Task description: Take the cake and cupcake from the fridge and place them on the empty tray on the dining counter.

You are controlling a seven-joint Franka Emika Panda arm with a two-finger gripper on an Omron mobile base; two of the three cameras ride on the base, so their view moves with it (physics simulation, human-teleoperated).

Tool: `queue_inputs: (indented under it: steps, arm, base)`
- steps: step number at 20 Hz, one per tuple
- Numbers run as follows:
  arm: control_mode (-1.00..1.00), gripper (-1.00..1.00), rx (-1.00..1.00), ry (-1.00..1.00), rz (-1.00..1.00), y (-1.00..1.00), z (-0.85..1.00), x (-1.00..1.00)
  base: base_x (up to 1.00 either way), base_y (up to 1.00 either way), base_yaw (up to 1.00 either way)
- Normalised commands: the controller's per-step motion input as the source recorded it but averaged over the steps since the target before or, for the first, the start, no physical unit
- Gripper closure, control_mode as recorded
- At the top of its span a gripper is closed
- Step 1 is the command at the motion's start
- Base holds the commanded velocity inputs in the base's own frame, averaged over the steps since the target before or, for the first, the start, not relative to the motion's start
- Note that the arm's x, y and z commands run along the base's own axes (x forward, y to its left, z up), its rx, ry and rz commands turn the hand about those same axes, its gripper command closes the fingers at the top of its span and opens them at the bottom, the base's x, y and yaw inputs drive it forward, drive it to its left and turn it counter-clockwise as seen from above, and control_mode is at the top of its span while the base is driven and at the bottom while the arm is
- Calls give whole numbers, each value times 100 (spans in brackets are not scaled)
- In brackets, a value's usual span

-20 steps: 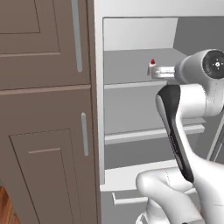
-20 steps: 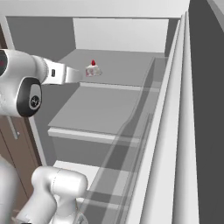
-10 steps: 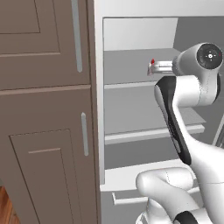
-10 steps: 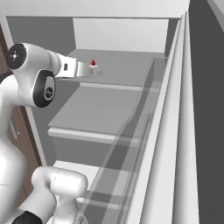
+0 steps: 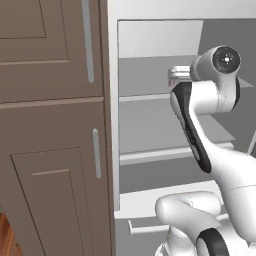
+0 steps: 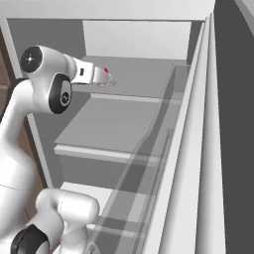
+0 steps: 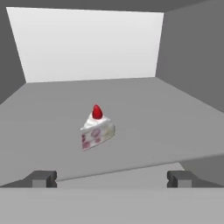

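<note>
Cake (image 7: 97, 131) lies ahead of the wide-spread gripper (image 7: 112, 178), untouched.

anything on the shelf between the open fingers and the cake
Nothing visible. The cake sits alone on the bare fridge shelf, straight ahead of the open gripper, with only shelf surface between them.

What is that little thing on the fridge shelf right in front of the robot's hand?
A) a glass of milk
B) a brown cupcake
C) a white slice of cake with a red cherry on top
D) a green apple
C: the hand view shows the cake, a white wedge with a red cherry on top, alone on the pale grey fridge shelf, ahead of the open gripper.
</note>
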Motion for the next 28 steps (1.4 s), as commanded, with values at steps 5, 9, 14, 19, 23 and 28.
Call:
queue_inputs:
  steps: [5, 9, 14, 19, 23, 28]
  arm:
    - [-100, -100, 2, 0, -4, 0, -6, 25]
    - [-100, -100, 3, 0, -3, 0, -6, 17]
    - [-100, -100, 5, 3, -1, 0, -3, 10]
    - [-100, -100, 10, 17, 0, 0, 0, 8]
    - [-100, -100, 3, 5, 0, 1, -8, 13]
    - [-100, -100, 0, -2, 0, 5, -2, 10]
  base:
    - [0, 0, 0]
    - [0, 0, 0]
    - [0, 0, 0]
    - [0, 0, 0]
    - [0, 0, 0]
    - [0, 0, 0]
